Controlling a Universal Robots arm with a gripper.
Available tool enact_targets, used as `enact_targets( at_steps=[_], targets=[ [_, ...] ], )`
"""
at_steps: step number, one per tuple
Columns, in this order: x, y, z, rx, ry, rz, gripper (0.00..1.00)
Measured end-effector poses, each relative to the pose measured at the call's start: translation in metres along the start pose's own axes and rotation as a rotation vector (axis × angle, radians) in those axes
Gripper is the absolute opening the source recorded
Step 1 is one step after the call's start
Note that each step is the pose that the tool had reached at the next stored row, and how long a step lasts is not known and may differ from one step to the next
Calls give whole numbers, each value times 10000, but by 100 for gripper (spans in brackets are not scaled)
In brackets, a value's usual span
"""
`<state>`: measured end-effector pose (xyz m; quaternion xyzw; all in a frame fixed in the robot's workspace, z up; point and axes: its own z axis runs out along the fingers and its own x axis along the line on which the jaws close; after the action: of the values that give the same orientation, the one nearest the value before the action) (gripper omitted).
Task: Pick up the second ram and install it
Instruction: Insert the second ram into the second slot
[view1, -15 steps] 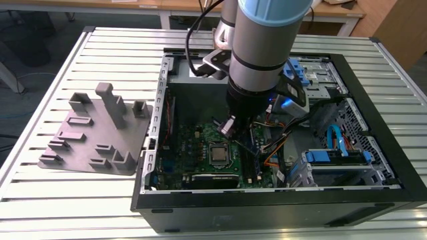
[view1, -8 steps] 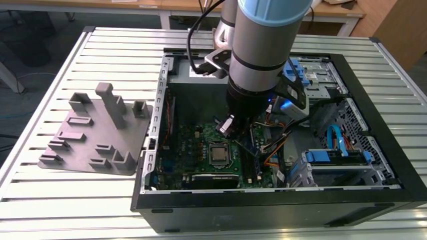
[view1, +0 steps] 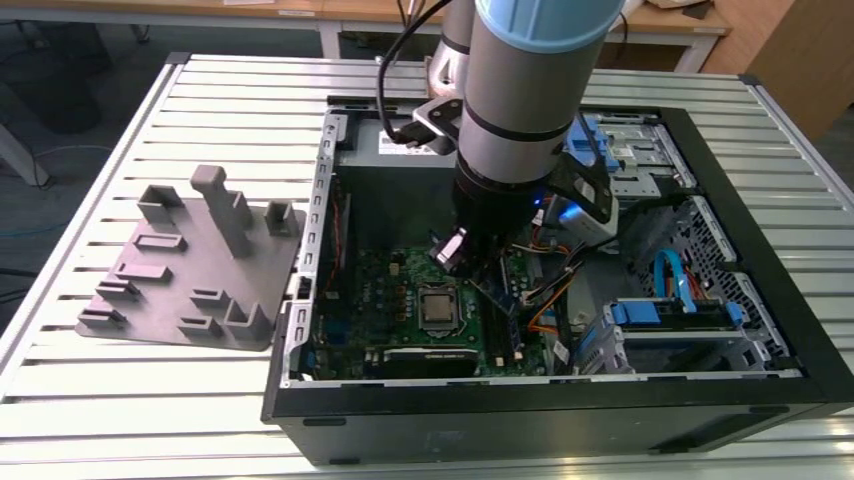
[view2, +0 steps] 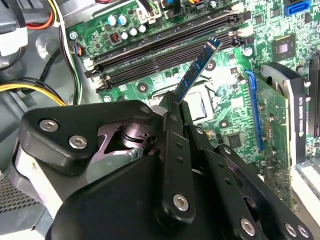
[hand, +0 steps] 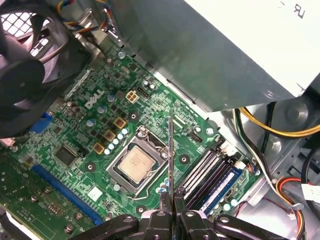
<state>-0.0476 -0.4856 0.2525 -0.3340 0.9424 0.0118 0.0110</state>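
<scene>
The arm (view1: 514, 130) stands nearly upright, with its wrist pointing down. Below the wrist, the gripper (view2: 175, 106) has its two fingers (hand: 163, 200) pressed together on the second ram (view2: 197, 67), which sticks out straight beyond them.

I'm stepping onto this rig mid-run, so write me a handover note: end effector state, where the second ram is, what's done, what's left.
End effector: shut on the second ram, gripping one end, with the rest sticking out past the fingertips.
Ram: held in the air over the motherboard inside the open case, close to the memory slots and apparently clear of them.
Done: the pick-up. The grey holder plate lies outside the case, on the exterior view's left.
Left: the ram is not yet seated in a slot.
</scene>
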Motion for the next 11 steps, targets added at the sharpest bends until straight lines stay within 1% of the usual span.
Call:
enact_targets(
  at_steps=[11],
  targets=[
    [0, 0, 1, 23, -12, 809, 11]
  ],
)
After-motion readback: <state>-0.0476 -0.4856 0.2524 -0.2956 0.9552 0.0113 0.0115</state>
